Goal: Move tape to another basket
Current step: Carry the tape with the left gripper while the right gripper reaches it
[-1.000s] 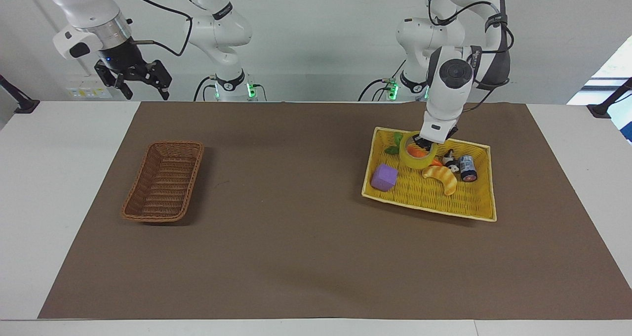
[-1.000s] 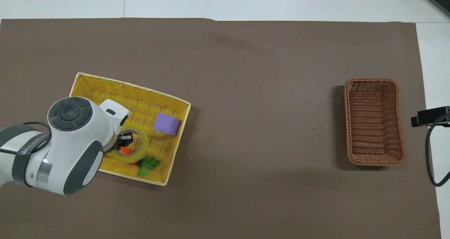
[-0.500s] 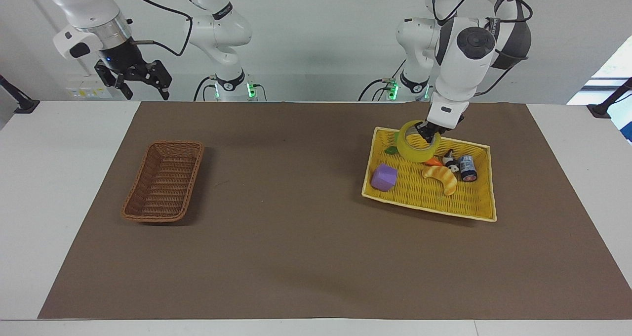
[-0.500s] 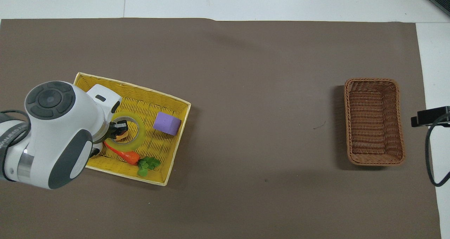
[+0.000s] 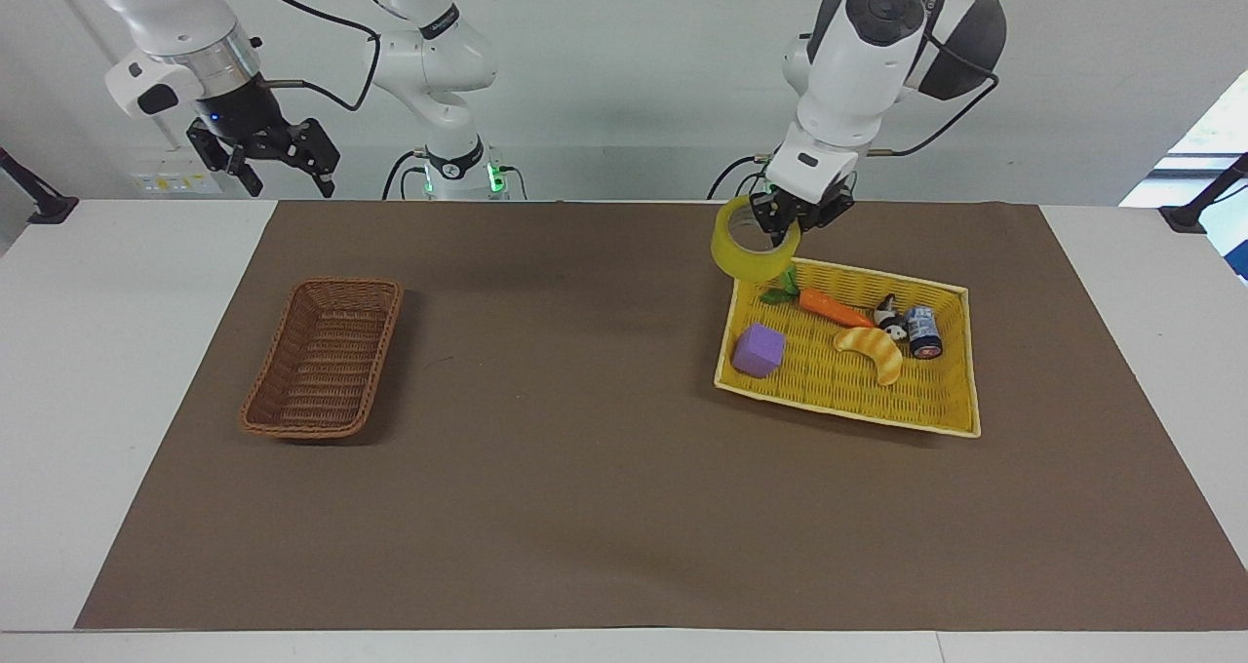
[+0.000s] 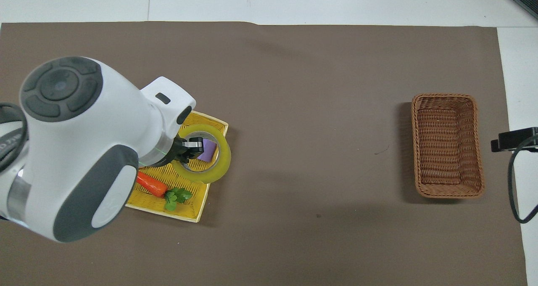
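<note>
The facing camera sits high across the counter [image 5: 624, 507] and looks back at the two robots, whose bases stand along the top of its picture. The overhead camera hangs above the robots' end and looks steeply down and forward, so the left arm looms large and close at its left edge. Both views share the brown mat [image 6: 294, 88], the yellow tray [image 5: 877, 400] and the wicker basket [image 6: 447, 145], turned half a turn against each other.

Left hand [image 5: 788, 217] raised, fingers clamped; right hand [image 5: 278, 161] aloft, waiting, fingers spread
</note>
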